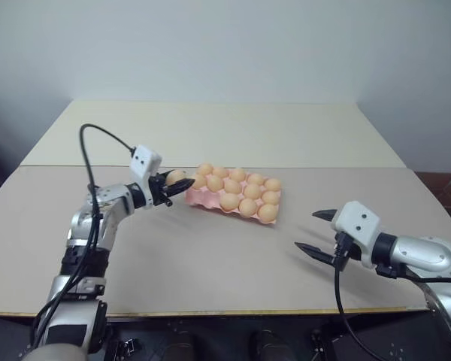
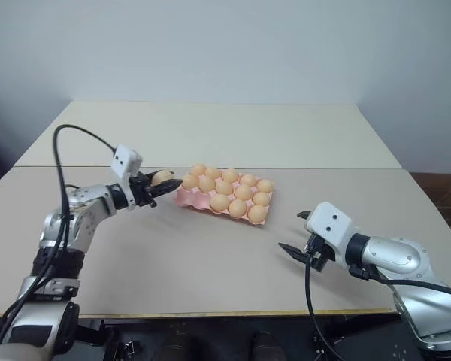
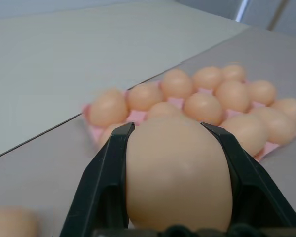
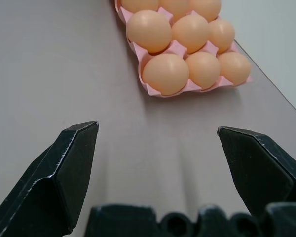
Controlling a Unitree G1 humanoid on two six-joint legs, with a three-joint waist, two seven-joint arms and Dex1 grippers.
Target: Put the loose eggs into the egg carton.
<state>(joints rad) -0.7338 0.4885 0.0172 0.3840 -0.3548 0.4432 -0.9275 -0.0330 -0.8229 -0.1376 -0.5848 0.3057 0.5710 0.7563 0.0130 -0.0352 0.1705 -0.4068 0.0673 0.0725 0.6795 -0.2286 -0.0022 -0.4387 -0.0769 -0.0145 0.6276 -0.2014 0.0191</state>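
Note:
My left gripper [image 1: 177, 181] is shut on a light orange-tan egg [image 3: 180, 173], held above the table right at the left end of the pink egg carton [image 1: 201, 198]. The carton's cups hold several eggs [image 1: 248, 207]. Another loose egg [image 3: 10, 222] lies on the table at the edge of the left wrist view. My right gripper [image 1: 308, 230] hovers over the table to the right of the carton and nearer me. It stands open with nothing between its fingers [image 4: 71, 163] and faces the carton's near end [image 4: 144, 85].
The carton sits on a beige table [image 1: 195, 263] whose front edge runs just below both arms. A second, lighter tabletop [image 1: 233, 131] adjoins it at the back, against a white wall.

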